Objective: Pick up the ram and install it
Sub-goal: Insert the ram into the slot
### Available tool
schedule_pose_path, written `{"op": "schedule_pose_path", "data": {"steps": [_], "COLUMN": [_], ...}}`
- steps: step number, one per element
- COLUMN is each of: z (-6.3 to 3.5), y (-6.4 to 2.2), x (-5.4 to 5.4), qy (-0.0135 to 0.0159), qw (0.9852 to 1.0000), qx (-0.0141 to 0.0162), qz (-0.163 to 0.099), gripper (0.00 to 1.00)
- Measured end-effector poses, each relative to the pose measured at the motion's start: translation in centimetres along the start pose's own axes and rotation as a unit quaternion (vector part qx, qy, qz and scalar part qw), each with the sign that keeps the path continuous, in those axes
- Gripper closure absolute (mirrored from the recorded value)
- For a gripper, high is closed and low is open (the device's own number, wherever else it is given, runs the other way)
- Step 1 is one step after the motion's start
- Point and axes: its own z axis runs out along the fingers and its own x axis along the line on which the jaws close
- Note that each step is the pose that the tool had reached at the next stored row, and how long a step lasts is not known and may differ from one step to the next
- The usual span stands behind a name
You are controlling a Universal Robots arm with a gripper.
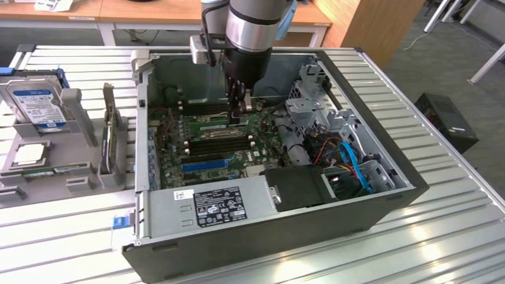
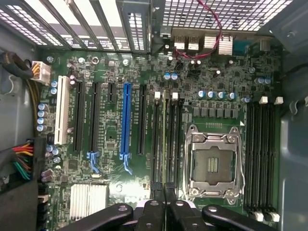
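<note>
My gripper [image 1: 239, 117] reaches down into the open computer case [image 1: 394, 198], over the black memory slots [image 1: 217, 142] of the green motherboard [image 1: 201, 157]. In the wrist view its black fingers [image 2: 151, 214] are shut on the ram [image 2: 166, 144]. The ram shows edge-on as a thin green line running out from the gripper [image 2: 164, 206]. It lies along the gap between two black memory slots [image 2: 156, 139] with white latches. Whether it sits in a slot I cannot tell.
The CPU socket [image 2: 214, 163] lies beside those slots, and a blue expansion slot [image 2: 126, 120] on their other side. A power supply [image 1: 217, 204] and a drive cage with cables [image 1: 339, 154] crowd the case. A grey tray [image 1: 20, 189] with a hard drive [image 1: 35, 103] stands at the exterior view's left.
</note>
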Motion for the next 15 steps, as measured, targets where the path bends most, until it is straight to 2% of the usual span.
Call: {"op": "schedule_pose_path", "data": {"steps": [15], "z": [1.73], "y": [-0.08], "x": [0.0], "qy": [0.0000], "qw": [1.0000], "qx": [0.0000], "qz": [0.000], "gripper": [0.88]}}
